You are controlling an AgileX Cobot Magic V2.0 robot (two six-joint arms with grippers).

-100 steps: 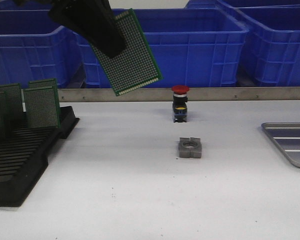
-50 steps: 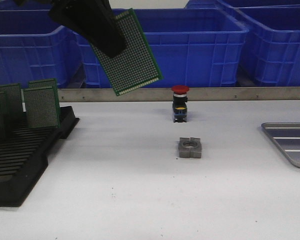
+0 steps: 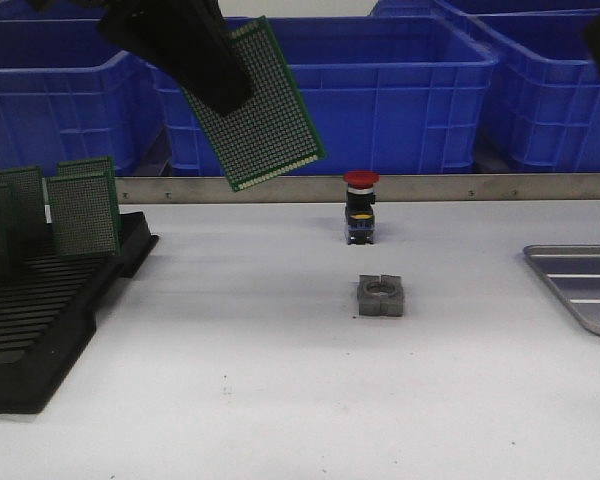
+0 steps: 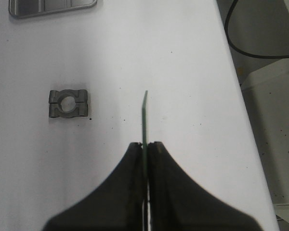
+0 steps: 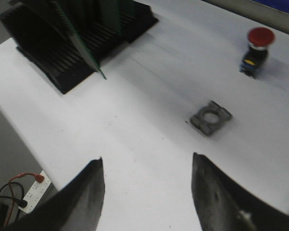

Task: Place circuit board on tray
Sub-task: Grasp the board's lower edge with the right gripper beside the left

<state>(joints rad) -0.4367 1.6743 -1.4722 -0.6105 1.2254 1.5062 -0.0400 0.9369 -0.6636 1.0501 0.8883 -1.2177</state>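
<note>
My left gripper (image 4: 145, 149) pinches a green perforated rectangular circuit board (image 3: 265, 105) by its edge, holding it tilted high above the white table (image 3: 280, 380). The shallow silver-grey metal tray (image 3: 580, 285) lies well apart at the table's right edge. My right gripper (image 5: 147, 192) hangs spread wide, holding nothing.

Rack (image 3: 40, 330) at left, tray (image 3: 580, 285) at right, clamp block (image 3: 381, 296) between, button (image 3: 360, 207) behind.

Electronics workshop: blue bins (image 3: 380, 90), board rack (image 3: 40, 320), white bench (image 3: 280, 400)
</note>
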